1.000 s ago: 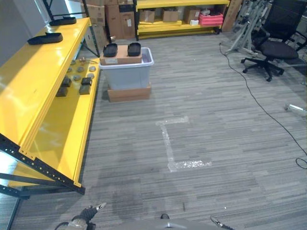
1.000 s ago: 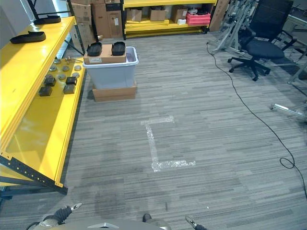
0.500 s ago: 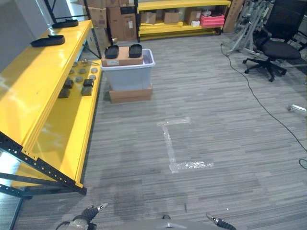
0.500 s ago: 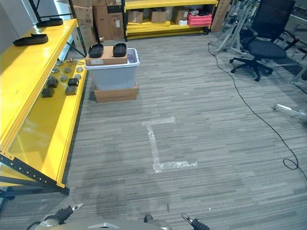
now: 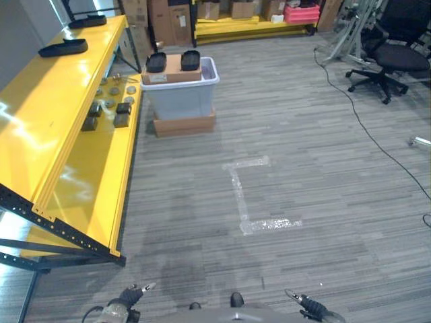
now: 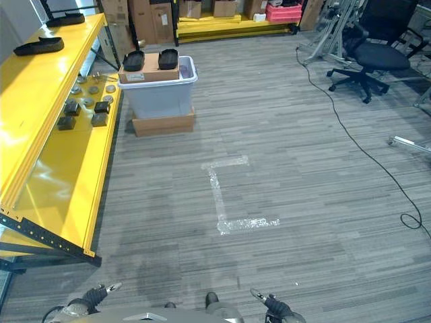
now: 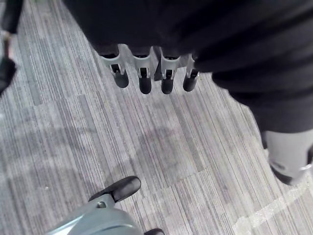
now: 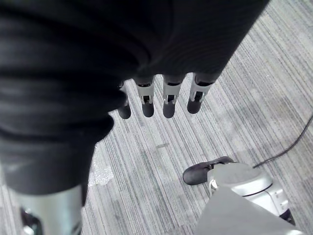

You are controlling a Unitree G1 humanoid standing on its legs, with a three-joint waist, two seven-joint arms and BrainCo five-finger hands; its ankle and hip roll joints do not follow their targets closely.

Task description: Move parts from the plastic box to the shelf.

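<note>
1. Left hand (image 7: 142, 73): low at the robot's left side over grey carpet (image 5: 303, 168); fingers hang straight and relaxed, thumb apart, nothing held.
2. Right hand (image 8: 161, 98): low at the robot's right side over the same carpet; fingers straight, spread loosely, nothing held.
3. Plastic box (image 5: 180, 94): pale grey, far ahead on a flat cardboard base (image 5: 183, 125), just beside the outer edge of the yellow shelf (image 5: 47, 134).
4. A cardboard carton (image 5: 170, 68) lies across the box rim; two dark tray-like parts (image 5: 156, 62) sit on its far edge.
5. Lower shelf level, far end near the box: several small dark blocks (image 5: 122, 108) and round discs, probably parts; detail too small to confirm.
6. Top shelf level, far end: two dark flat trays (image 5: 64, 47).
7. Pale tape mark (image 5: 246, 195) on the carpet at mid-floor.
</note>
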